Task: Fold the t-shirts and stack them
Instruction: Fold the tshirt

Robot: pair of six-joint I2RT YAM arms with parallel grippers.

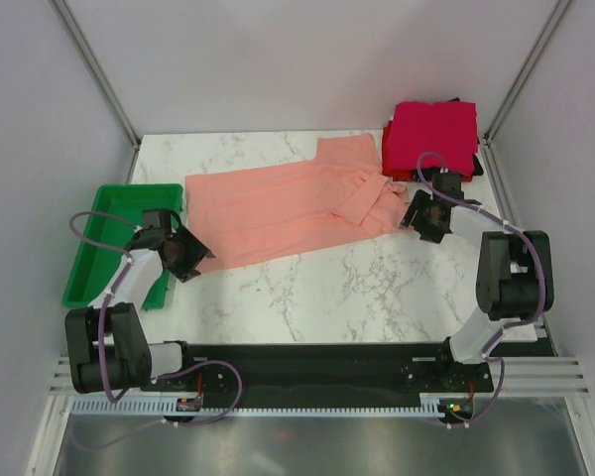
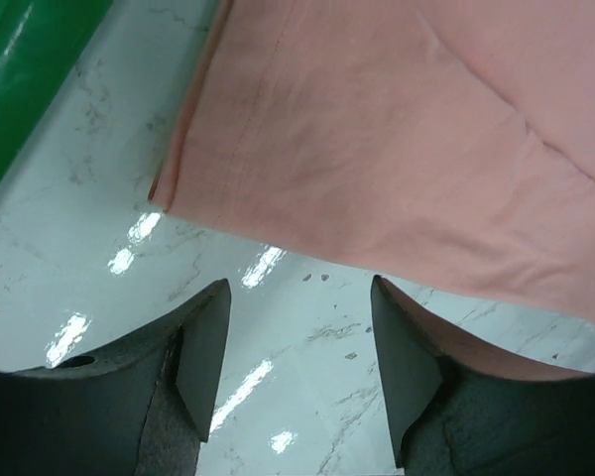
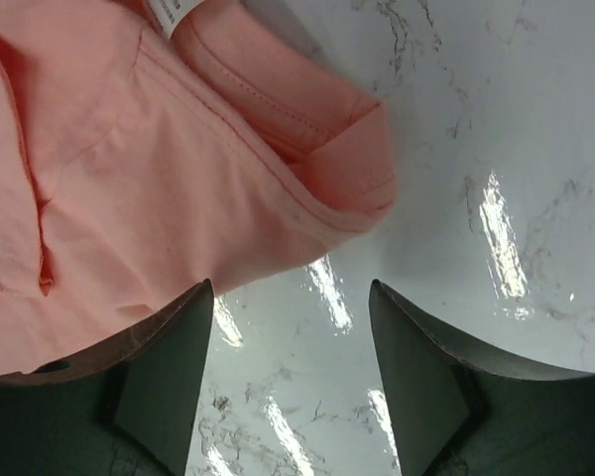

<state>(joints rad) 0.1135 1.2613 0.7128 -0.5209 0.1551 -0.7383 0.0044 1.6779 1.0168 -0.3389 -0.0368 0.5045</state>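
marbled white bench (image 1: 327,297) nearest. further in on the left, left pincer (image 1: 185,256) with jaws apart, gripping nothing, hanging over bare marble just beside the hem corner of the salmon-pink t-shirt (image 1: 288,208). outward of it, a green tray (image 1: 84,263) at the bench's left edge. on the right, right pincer (image 1: 423,216) likewise spread and empty, just off the shirt's rumpled neck end. across mid-bench, that pink shirt laid out wide. at the far right corner, just beside it, a stack of folded t-shirts (image 1: 431,139), crimson on top, red and black edges beneath.
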